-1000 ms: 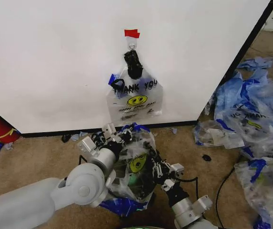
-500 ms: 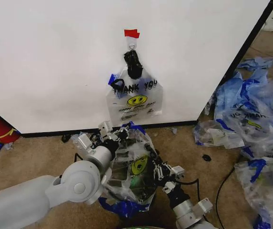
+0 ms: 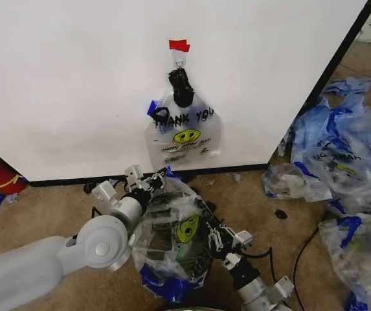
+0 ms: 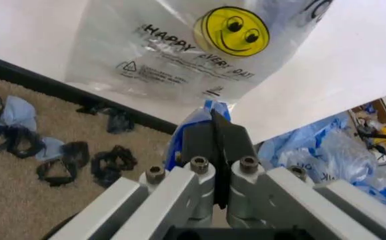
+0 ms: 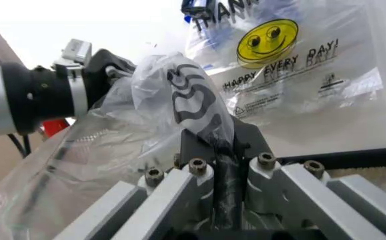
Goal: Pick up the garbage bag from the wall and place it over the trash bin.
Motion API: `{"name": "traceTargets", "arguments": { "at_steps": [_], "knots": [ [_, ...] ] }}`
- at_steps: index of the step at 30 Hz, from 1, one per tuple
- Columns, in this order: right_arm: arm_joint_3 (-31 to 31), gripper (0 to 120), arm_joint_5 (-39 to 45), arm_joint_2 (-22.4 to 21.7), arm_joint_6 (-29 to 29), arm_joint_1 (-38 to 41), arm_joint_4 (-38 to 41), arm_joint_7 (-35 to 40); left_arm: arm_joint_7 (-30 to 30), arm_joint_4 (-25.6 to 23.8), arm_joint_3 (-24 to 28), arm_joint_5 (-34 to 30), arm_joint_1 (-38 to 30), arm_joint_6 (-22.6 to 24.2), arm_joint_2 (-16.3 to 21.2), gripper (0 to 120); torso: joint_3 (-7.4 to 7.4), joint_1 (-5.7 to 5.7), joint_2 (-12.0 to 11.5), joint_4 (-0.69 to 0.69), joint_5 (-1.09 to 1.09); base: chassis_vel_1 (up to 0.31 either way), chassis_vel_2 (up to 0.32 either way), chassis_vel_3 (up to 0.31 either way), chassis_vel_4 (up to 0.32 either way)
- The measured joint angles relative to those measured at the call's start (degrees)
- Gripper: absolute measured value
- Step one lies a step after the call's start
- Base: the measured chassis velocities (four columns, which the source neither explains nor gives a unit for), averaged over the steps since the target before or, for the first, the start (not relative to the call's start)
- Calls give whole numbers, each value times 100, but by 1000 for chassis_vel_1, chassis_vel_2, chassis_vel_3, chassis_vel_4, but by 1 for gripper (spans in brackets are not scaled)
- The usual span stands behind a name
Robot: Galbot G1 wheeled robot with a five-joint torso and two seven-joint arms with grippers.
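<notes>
Two grippers, left gripper (image 3: 147, 183) and right gripper (image 3: 209, 228), have their jaws pinched closed on the garbage bag (image 3: 172, 240), stretched between them above the carpet, before the wall (image 3: 75, 78) with its hanging bundle (image 3: 184, 133)

Tan carpet floor (image 3: 43, 214) strewn with black scraps (image 4: 66, 165), a heap of blue-and-clear bags (image 3: 340, 162) alongside.

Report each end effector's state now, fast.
Left end effector: shut on the garbage bag, pinching its blue edge.
Right end effector: shut on the garbage bag, gripping the clear film on the opposite side.
</notes>
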Motion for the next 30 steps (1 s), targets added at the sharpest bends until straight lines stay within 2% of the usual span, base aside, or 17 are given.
{"name": "traceTargets", "arguments": {
  "at_steps": [11,22,25,27,28,30],
  "knots": [
    [7,1,160,-10,276,7,36,-384,138,246,-12,-90,106,-61,-111,0,0,0,0,1,2,0,0,0,0],
    [14,1,194,-8,311,38,46,-430,168,258,11,-115,11,-51,-110,2,0,0,0,0,0,0,0,0,0],
    [11,1,174,6,253,75,25,-344,173,186,11,-104,-4,-27,-54,12,0,0,0,0,1,0,0,0,0],
    [-4,1,170,19,214,112,17,-300,165,122,9,-99,-14,-17,-14,23,0,0,0,0,0,0,0,0,0],
    [-4,1,170,19,214,112,17,-300,165,122,9,-99,-14,-17,-14,23,0,0,0,0,0,0,0,0,0],
    [-10,1,166,28,203,126,2,-293,164,82,6,-96,-21,-5,22,31,0,0,0,0,1,0,0,0,0]
  ]
}}
